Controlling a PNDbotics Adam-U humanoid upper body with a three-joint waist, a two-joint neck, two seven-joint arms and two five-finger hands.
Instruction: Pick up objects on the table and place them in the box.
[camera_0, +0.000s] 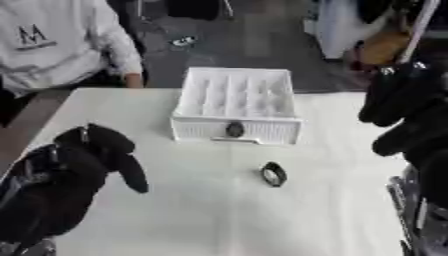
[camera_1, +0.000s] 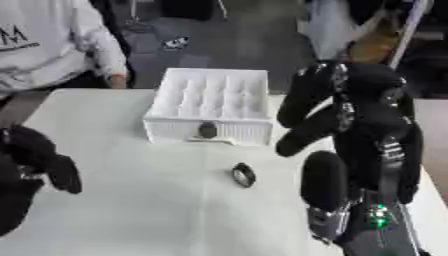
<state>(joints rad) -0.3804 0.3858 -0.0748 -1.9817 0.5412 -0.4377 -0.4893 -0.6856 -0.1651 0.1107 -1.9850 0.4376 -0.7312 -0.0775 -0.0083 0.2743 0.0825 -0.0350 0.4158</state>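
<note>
My left hand (camera_0: 83, 165) is at the lower left of the frame, over the white bench (camera_0: 175, 220). Its fingers (camera_0: 133, 175) are curled down and hold nothing. At the upper left, a person in a white top stands at the far edge. In the middle is the white box (camera_0: 234, 102), with rows of small pockets and a dark round knob (camera_0: 234, 129) on its front wall. Just below it, apart from the box, a small black ring (camera_0: 274, 174) lies on the bench. My right hand (camera_1: 350, 115) is up at the right. Its fingers (camera_1: 302, 97) hang loose and hold nothing.
</note>
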